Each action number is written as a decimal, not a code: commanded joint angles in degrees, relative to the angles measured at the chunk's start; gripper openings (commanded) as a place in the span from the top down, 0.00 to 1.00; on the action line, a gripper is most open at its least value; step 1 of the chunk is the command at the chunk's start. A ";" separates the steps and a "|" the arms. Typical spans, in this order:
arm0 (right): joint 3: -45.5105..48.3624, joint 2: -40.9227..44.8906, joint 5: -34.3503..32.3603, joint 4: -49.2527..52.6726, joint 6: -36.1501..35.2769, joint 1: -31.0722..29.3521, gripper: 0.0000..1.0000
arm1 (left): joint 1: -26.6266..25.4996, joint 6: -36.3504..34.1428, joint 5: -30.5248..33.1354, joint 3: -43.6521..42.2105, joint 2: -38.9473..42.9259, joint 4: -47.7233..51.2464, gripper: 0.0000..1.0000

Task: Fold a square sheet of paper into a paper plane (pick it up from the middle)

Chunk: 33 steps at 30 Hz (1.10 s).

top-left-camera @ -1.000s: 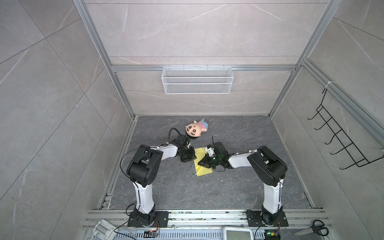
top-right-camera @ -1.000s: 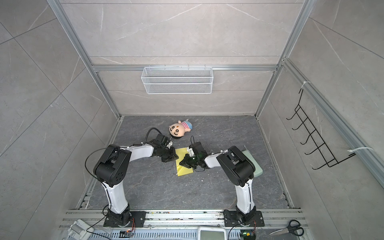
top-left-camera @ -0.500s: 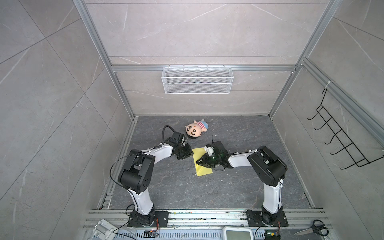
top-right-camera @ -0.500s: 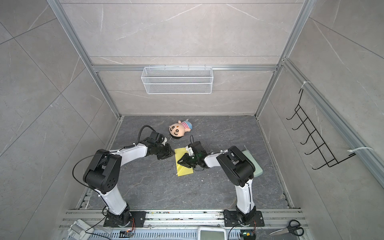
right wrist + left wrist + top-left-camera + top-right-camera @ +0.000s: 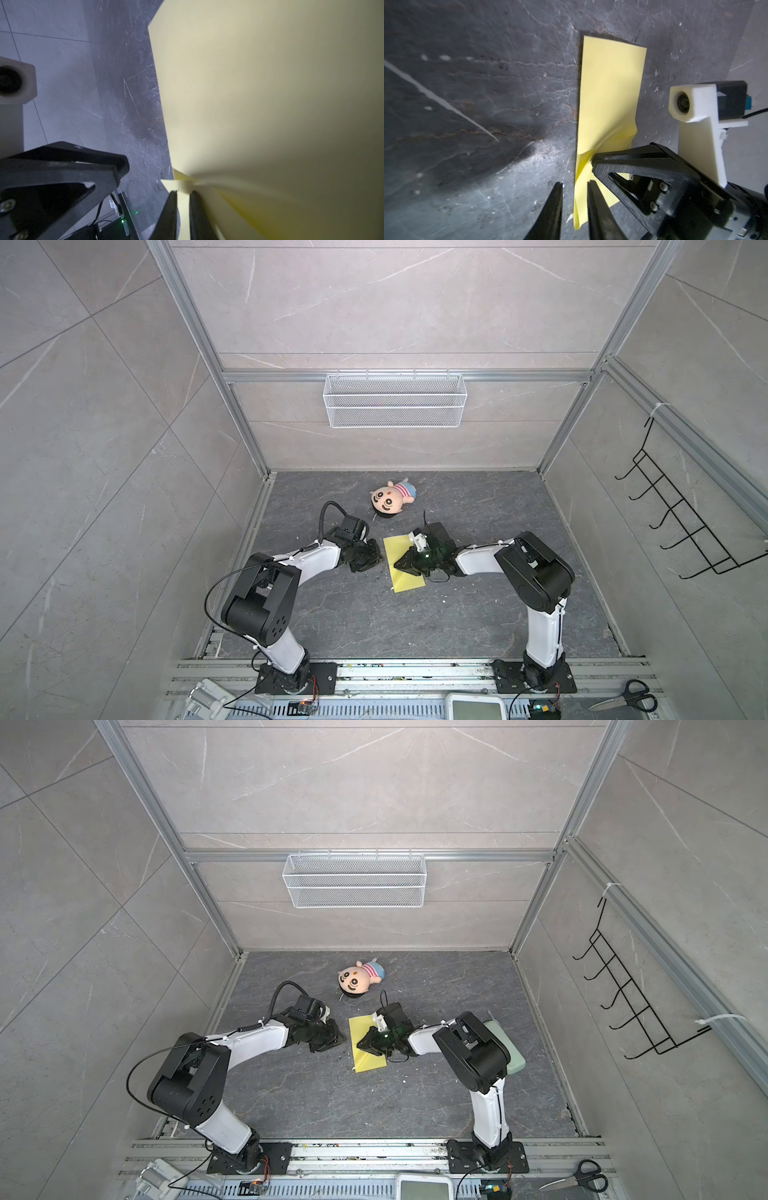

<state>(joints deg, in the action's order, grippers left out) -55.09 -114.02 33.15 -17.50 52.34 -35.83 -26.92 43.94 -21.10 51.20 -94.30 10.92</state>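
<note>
Two pincers flank the yellow paper [image 5: 408, 583], which lies on the dark floor [image 5: 457, 614] at 6 o'clock from the doll [image 5: 390, 499]. At its 9 o'clock edge the left pincer [image 5: 373, 563] hovers low, jaws narrowly parted and empty, likely placed to catch that edge. From 3 o'clock the right pincer [image 5: 397, 566] holds its jaws slightly parted around a ridge in the paper near its middle, probably for folding.
</note>
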 commanded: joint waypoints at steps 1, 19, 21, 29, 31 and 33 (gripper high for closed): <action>0.64 -1.12 -3.40 5.27 -1.17 -0.07 0.87 | -1.35 0.18 -0.45 -0.43 0.38 -1.87 0.78; 0.83 -1.12 -3.73 5.46 -0.58 -0.02 0.94 | -2.88 -3.39 -1.78 2.06 -5.11 -1.98 0.89; 0.92 -1.12 -3.91 5.46 -0.42 0.00 0.94 | -2.96 -3.59 -1.45 2.04 -4.67 -1.86 0.89; 1.07 -1.43 -3.96 5.37 0.09 -0.02 0.96 | -3.87 -3.92 -2.26 1.24 -2.64 -4.59 0.93; 1.08 -1.56 -3.88 5.20 0.13 0.02 0.96 | -3.94 -3.86 -2.17 1.40 -3.24 -4.57 0.94; 1.12 -1.56 -3.87 5.19 0.22 0.00 0.96 | -4.05 -3.61 -1.47 1.46 -3.53 -4.52 0.95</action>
<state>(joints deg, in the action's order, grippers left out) -55.09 -114.02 32.34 -16.75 52.34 -35.83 -30.68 41.50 -21.65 51.53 -99.22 7.35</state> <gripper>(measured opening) 0.046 0.059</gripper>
